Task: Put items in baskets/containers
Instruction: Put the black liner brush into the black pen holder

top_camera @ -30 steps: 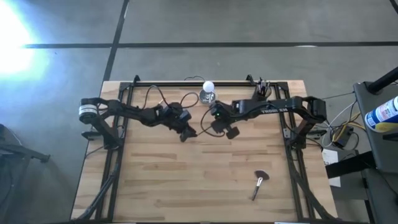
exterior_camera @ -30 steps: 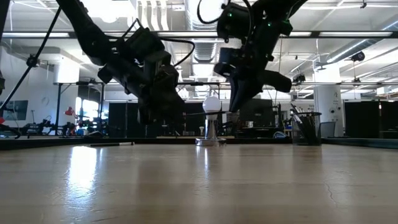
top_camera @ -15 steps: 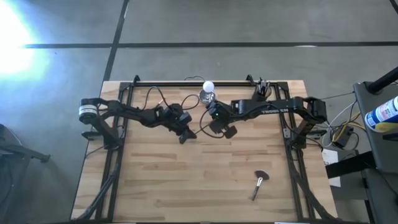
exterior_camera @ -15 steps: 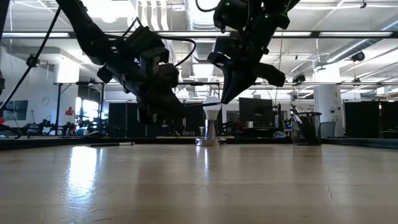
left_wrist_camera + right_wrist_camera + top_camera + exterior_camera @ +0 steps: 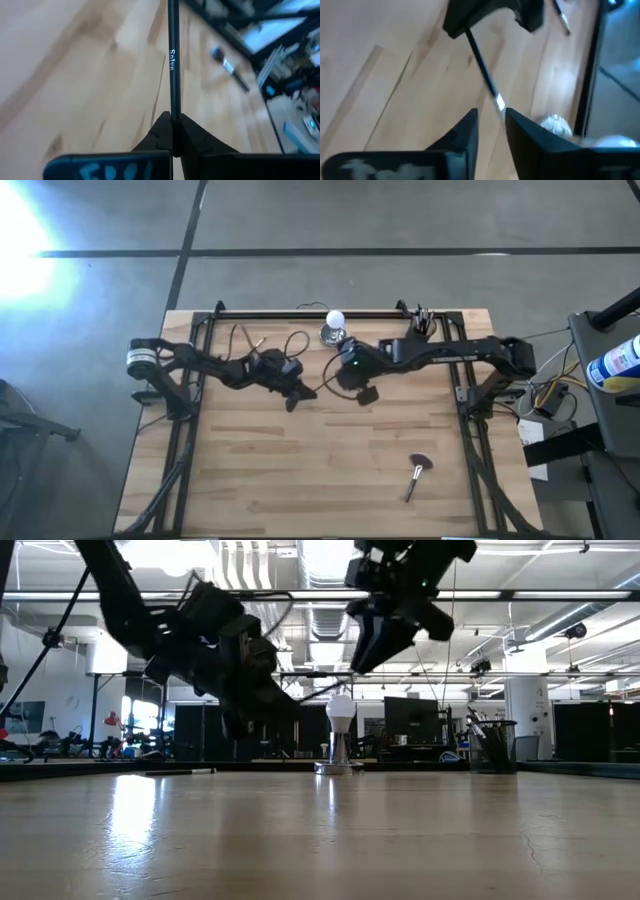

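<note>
A slim black brush hangs above the table's middle, and my left gripper is shut on it. Its silver-ringed end lies just ahead of my right gripper, whose open fingers stand on either side of it with a gap. In the low view my right gripper is higher than my left gripper. The black cup stands at the far right with several brushes upright in it. A fan-headed brush lies flat near the table's right front. My left gripper pinches the black handle near its tail end between its two fingers. The fingers come from the table's left and slant slightly down, and the handle runs straight on out of them. The brush is clear of the table, its free end higher, toward my right gripper.
A shiny silver object topped with a white ball stands at the far middle, just behind the two grippers. A black frame rail runs along the far edge. Bare wood fills the near half, apart from the fan brush.
My right gripper has gone up, away from the table, and turned somewhat about its own line. The black brush stays in my left gripper, which has kept its place over the table's middle.
</note>
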### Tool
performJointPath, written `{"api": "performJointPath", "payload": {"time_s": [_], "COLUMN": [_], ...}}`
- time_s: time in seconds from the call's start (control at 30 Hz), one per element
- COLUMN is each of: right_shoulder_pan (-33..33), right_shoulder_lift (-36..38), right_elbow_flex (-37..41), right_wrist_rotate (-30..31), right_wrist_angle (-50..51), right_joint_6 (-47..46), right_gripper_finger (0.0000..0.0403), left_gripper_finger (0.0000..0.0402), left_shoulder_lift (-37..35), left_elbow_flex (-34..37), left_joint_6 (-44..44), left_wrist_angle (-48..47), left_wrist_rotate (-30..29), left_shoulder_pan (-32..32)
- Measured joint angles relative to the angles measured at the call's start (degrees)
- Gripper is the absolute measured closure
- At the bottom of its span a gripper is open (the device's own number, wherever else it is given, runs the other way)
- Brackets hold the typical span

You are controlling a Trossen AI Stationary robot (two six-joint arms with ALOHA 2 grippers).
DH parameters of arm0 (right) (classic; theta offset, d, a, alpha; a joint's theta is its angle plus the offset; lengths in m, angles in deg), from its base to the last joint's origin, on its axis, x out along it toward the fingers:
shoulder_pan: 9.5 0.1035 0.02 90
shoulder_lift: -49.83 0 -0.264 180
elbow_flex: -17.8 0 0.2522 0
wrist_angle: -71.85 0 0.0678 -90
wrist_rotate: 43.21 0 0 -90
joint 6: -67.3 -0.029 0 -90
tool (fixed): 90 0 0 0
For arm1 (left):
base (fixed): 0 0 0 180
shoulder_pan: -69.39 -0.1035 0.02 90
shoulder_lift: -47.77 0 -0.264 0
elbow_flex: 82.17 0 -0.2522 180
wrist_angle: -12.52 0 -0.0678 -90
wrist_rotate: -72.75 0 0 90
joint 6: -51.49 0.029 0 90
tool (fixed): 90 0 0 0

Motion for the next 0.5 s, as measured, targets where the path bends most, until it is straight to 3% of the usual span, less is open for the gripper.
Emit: {"api": "performJointPath", "payload": {"time_s": [0.2,0.5], "right_shoulder_pan": [-1.6,-2.1], "right_shoulder_lift": [8.9,19.9], "right_elbow_flex": [7.1,31.1], "right_wrist_rotate": [0.0,-0.1], "right_wrist_angle": [-3.7,-37.4], "right_joint_6": [-11.2,-30.1], "right_gripper_finger": [0.0265,0.0221], "left_gripper_finger": [0.0395,0.0395], "left_shoulder_lift": [0.0,0.3], "left_elbow_flex": [6.3,9.0], "left_joint_6": [1.2,11.0], "left_wrist_angle": [16.3,34.9], "left_wrist_rotate": [-5.8,-7.5], "left_shoulder_pan": [0.0,0.0]}}
